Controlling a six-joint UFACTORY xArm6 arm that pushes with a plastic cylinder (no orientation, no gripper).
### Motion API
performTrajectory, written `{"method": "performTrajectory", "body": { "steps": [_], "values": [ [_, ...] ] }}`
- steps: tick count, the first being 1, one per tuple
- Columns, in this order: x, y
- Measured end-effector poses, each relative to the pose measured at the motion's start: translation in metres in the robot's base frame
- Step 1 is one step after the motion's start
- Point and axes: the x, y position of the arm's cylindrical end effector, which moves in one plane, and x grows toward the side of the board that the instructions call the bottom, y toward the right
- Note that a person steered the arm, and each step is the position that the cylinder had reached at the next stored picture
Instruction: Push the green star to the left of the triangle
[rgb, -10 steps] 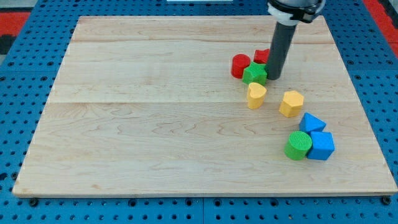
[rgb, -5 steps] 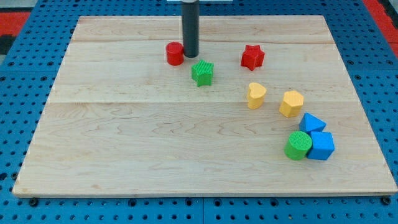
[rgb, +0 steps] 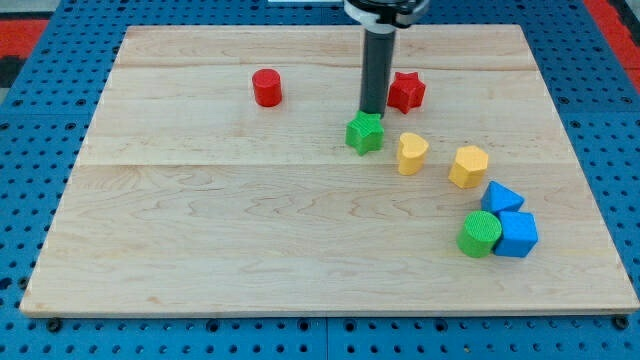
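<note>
pushing the green star toward the blue triangle
my tip touches its top edge; no gripper fitted; star well short.

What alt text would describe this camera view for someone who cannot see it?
My tip touches the green star from the view's top, on a wooden board. To the view's lower right, the blue triangle sits among other coloured blocks.

My tip seemingly touches the green star's top edge.
</note>
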Motion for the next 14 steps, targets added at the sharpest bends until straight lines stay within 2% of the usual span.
{"method": "performTrajectory", "body": {
  "steps": [1, 3, 4, 5, 7, 8, 10, 14],
  "values": [
    [0.03, 0.005],
    [0.026, -0.029],
    [0.038, -0.034],
    [0.048, -0.056],
    [0.04, -0.131],
    [0.057, -0.132],
    [0.067, -0.109],
    [0.089, 0.003]
  ]
}}
